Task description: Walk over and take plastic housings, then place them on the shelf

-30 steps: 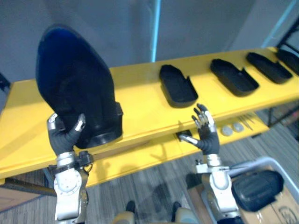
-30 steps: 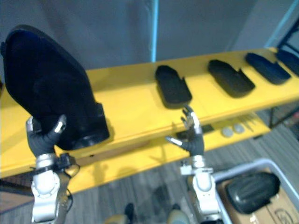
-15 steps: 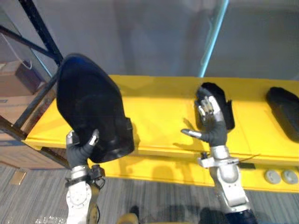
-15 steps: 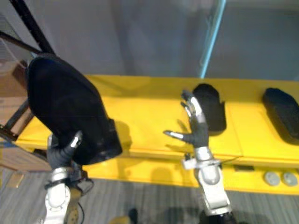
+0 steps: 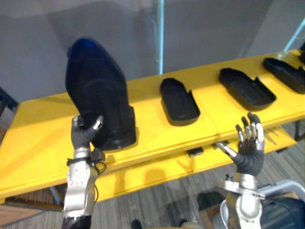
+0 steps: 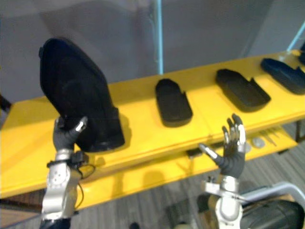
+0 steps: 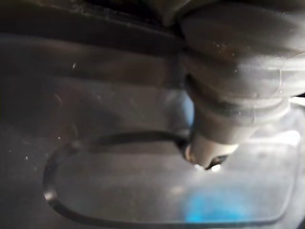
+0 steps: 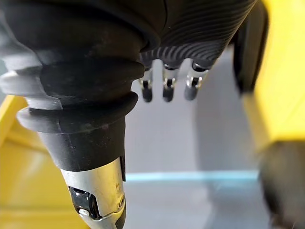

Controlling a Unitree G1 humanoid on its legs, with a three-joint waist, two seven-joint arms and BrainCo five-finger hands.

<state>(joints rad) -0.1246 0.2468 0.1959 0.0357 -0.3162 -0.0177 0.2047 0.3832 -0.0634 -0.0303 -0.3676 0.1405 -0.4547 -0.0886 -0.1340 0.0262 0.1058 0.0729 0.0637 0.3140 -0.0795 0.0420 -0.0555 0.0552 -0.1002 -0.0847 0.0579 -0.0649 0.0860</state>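
Fingers [image 5: 251,131] of the right hand [image 5: 249,155] are seen straight and spread, palm upright, with nothing gripped; the hand is placed before the right part of the lower ledge [image 5: 157,167]. To the left, the left hand [image 5: 85,134] is curled round the bottom edge of a large black housing [image 5: 97,95], which is held upright, rounded end up, its base at the front of the yellow shelf [image 5: 38,129]. Whether the base touches the surface cannot be told. Farther back on the shelf, a second housing [image 5: 178,101] is laid hollow side up, with a third housing [image 5: 247,88] to its right and a fourth housing [image 5: 285,74] beyond that. Behind the shelf a blue pole [image 5: 160,36] is seen upright.
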